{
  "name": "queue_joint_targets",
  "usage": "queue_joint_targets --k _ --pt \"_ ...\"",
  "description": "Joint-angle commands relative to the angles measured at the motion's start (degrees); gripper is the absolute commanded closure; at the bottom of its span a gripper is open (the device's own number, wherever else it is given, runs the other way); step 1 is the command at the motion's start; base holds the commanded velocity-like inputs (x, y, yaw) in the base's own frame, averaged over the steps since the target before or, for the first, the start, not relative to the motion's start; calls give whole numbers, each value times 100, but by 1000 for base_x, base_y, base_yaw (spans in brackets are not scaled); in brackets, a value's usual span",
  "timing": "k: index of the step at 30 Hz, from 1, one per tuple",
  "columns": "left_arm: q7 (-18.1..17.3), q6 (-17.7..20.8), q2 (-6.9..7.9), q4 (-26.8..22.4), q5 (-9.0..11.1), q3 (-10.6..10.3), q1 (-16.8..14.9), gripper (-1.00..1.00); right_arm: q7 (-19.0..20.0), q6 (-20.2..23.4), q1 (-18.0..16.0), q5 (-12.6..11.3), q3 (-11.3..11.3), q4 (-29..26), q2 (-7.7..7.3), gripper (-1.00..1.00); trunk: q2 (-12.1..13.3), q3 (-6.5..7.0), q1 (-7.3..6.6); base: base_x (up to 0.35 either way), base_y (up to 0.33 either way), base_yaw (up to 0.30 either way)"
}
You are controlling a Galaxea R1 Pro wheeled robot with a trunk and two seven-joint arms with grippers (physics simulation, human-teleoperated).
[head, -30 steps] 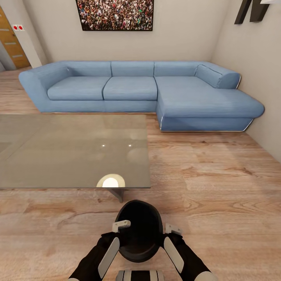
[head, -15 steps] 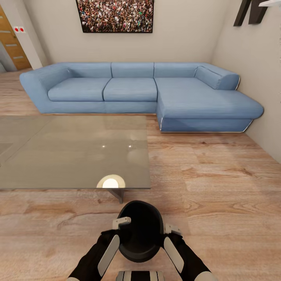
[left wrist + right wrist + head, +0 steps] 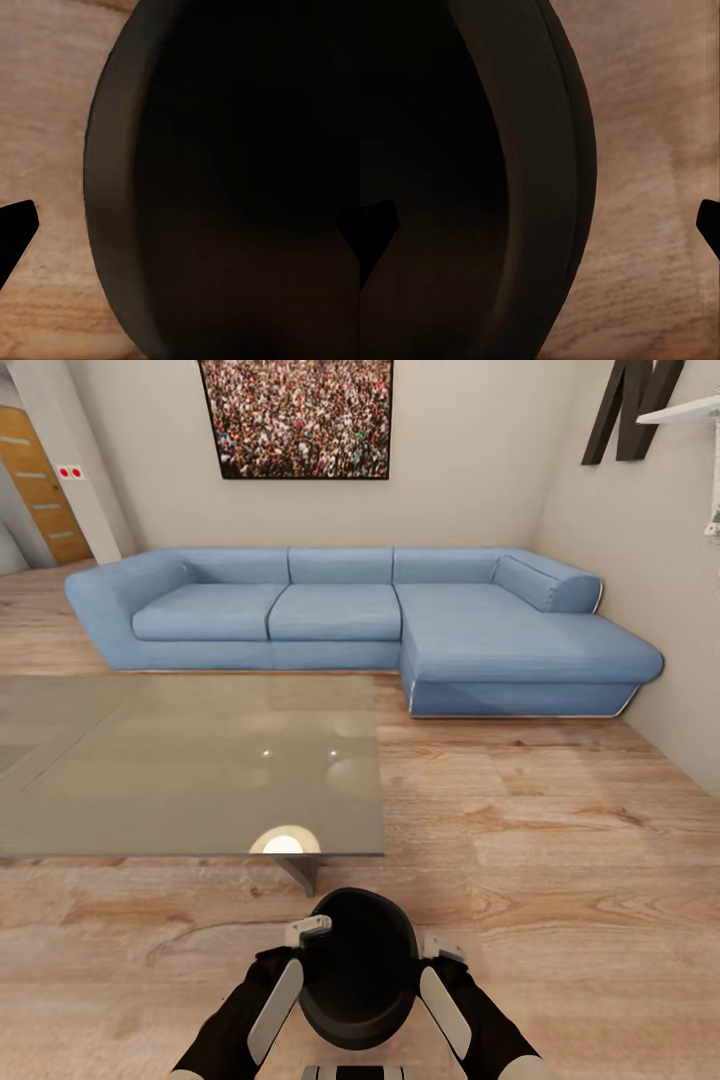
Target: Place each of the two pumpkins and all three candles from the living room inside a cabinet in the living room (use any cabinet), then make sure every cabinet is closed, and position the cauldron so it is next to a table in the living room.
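Left fingers: the left gripper [image 3: 312, 938] is set against the left rim of the round-bellied matt black cauldron [image 3: 357, 967]; one dark fingertip [image 3: 15, 229] is seen outside the wall, the other is judged to be inside, so the rim appears clamped, though contact cannot be confirmed.
Right fingers: the right gripper [image 3: 437, 950] is placed at the cauldron's right rim in the same manner; a grip on the wall is likely, but how far the fingers are closed cannot be told.
Cauldron: it is held between both arms, near and central in the head view, above the pale wooden plank floor [image 3: 560, 840], mouth upward; its interior is seen as dark and empty.
Desk: the large low coffee table with a shiny grey glass top [image 3: 180, 765] lies just beyond the cauldron, to the far left; its near edge is close but not touched.
Surroundings: a blue corner sofa [image 3: 400, 620] stands against the far wall.
Progress: the cauldron step is judged nearly complete; setting down beside the desk remains. Pumpkins, candles and cabinet cannot be assessed.
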Motion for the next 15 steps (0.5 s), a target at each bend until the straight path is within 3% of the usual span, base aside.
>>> queue_joint_targets --k 1,4,10,15 --pt "59 13 -3 -7 67 75 -3 -100 -56 12 -1 -59 26 -10 -4 -100 0 18 -3 0 0 0" --pt "64 23 -10 -5 73 274 -4 -100 -55 14 -1 -60 25 -10 -4 -100 4 84 -11 0 0 0" --pt "65 41 -6 -5 75 358 -7 -100 -49 21 -4 -60 25 -7 -12 -100 12 217 -27 -11 0 0" --pt "65 196 -4 -7 75 581 -8 -100 -44 17 -2 -60 25 -9 -13 -100 18 328 -40 -217 0 0"
